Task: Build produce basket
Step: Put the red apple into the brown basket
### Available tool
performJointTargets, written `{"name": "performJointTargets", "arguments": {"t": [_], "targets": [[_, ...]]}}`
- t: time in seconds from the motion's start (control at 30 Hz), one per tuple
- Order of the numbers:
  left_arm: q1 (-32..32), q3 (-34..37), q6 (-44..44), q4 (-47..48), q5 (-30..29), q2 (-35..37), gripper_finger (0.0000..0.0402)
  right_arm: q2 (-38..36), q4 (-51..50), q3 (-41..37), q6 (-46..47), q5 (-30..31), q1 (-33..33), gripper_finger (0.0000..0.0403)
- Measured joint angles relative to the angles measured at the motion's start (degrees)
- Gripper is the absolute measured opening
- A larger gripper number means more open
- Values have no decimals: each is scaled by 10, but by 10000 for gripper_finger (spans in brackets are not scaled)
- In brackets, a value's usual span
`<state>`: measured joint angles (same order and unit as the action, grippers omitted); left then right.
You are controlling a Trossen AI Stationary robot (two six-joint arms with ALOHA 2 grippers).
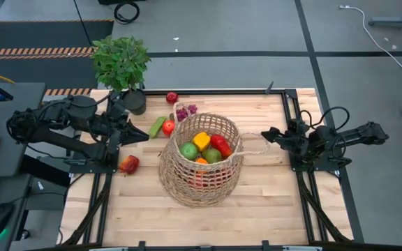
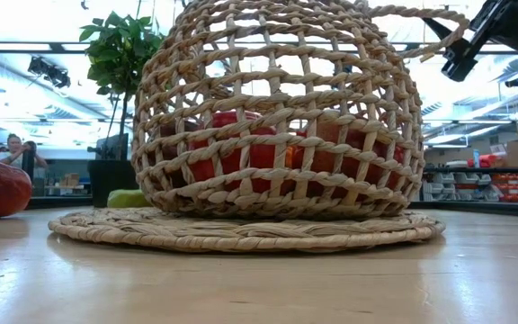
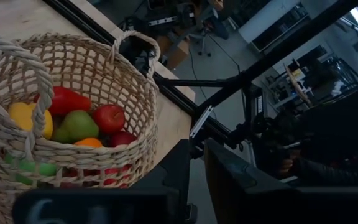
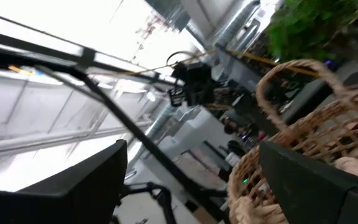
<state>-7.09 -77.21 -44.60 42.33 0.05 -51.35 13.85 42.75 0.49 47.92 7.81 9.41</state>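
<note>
- Centrally, the basket (image 1: 201, 162) stands on the wooden table (image 1: 271, 202) — everything else is placed from it.
- Inside it lie a yellow pepper (image 1: 201, 141), a green apple (image 1: 189, 150), a red pepper (image 1: 221, 146) and an orange (image 1: 201, 161); the low view shows it resting on a flat woven mat (image 2: 241, 231).
- Behind the basket, outside it: purple grapes (image 1: 185, 111), a red apple (image 1: 172, 97), a cucumber (image 1: 157, 126) and a tomato (image 1: 168, 127) close to the rim.
- To the basket's left, a red fruit (image 1: 129, 164) lies alone on the table.
- Left gripper (image 1: 139, 132) sits left of the basket, near the cucumber, fingers narrow with nothing between them.
- Right gripper (image 1: 265, 134) sits just right of the basket beside its thin loop handle (image 1: 251, 143), fingers spread wide, holding nothing.
- A potted plant (image 1: 121, 63) stands behind the basket, toward the left corner.
</note>
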Motion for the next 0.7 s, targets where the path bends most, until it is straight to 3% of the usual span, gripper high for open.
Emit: {"name": "performJointTargets", "arguments": {"t": [0.3, 0.7], "targets": [[0, 0, 2, 0, -4, 0, 54, 0, 0, 0, 19, -49, 0, 366], [0, 0, -14, -1, -5, 0, 53, 0, -4, 0, -40, -64, 0, 366]]}}
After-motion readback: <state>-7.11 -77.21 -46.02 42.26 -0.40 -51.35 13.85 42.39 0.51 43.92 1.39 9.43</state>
